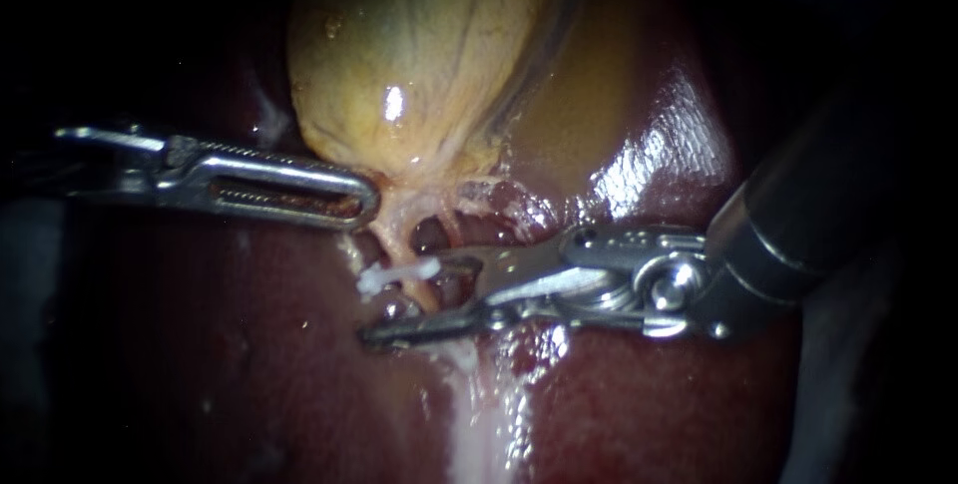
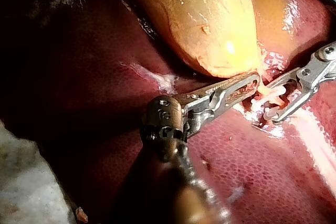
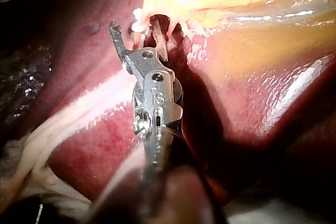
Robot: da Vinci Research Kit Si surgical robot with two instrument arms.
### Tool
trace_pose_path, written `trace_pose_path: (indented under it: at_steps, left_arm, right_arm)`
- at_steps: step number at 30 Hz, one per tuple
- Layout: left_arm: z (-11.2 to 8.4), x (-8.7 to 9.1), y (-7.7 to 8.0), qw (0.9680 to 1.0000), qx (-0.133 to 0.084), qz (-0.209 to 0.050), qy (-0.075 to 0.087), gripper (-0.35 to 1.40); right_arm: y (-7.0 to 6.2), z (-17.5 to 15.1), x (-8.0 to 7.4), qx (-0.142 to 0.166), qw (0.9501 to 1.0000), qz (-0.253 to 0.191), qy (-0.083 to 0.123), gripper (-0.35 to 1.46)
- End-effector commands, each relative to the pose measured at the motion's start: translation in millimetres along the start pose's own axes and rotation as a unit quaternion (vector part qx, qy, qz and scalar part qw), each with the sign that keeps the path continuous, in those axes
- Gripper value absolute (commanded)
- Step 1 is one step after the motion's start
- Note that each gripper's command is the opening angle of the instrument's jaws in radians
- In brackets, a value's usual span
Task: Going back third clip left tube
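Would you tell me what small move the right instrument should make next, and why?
Probably draw the right instrument straight back along its shaft. Its jaws stand open and empty, and a white clip already sits on the tube near their tips, so it can likely leave freely while the left instrument holds the gallbladder.

Left instrument (image 1: pixel 367 203) silver, slotted and toothed, right instrument (image 1: pixel 407 301) steel, round screws, dark shaft

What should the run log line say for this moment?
left instrument: jaws shut on gallbladder | right instrument: jaws open beside clip on left tube
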Motion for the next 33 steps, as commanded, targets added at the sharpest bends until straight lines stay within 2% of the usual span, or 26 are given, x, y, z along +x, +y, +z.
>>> trace_pose_path:
  at_steps: [1, 16, 27, 33]
  left_arm:
    - [0.0, 0.0, 0.1, 1.0, 0.0, 0.0, 0.0, -0.35]
    - [-0.1, 0.0, 0.2, 1.0, 0.0, 0.0, 0.0, -0.35]
    - [-0.1, 0.0, 0.2, 1.0, 0.0, 0.0, 0.0, -0.35]
    - [-0.1, 0.0, 0.2, 1.0, 0.0, 0.0, 0.0, -0.35]
  right_arm:
    - [0.1, -0.3, 0.1, -0.001, 1.0, 0.0, 0.001, 0.49]
    - [-0.8, -4.5, 0.9, 0.003, 1.0, 0.008, 0.001, 0.49]
    - [-0.9, -10.6, 1.8, 0.016, 0.9961, -0.087, -0.002, 0.49]
    - [-1.0, -13.2, 2.3, 0.022, 0.9936, -0.11, -0.003, 0.49]
